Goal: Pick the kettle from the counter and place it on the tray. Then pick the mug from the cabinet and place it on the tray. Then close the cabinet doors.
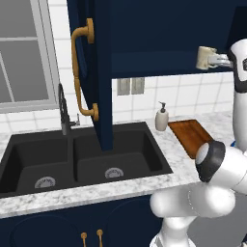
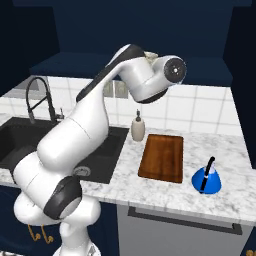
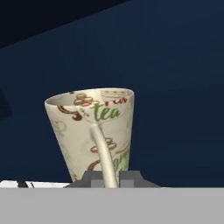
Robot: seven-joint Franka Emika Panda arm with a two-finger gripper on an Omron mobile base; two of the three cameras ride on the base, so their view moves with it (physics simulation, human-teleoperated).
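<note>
The cream mug (image 1: 205,58) with "tea" lettering (image 3: 94,131) is on the shelf of the navy cabinet (image 1: 159,62). My gripper (image 3: 111,177) is shut on its loop handle, which runs down between the fingertips. In the left base view the gripper (image 1: 219,60) reaches the mug from the right. The mug looks tilted in the hand view. The blue kettle (image 2: 206,177) stands on the counter (image 2: 220,150), just right of the wooden tray (image 2: 161,157), which lies bare. Two cabinet doors stand open.
One open door with its brass handle (image 1: 79,72) juts out over the black double sink (image 1: 72,159). A faucet (image 1: 63,111) rises behind the sink. A cream soap bottle (image 2: 138,127) stands just left of the tray. A window (image 1: 19,53) is at far left.
</note>
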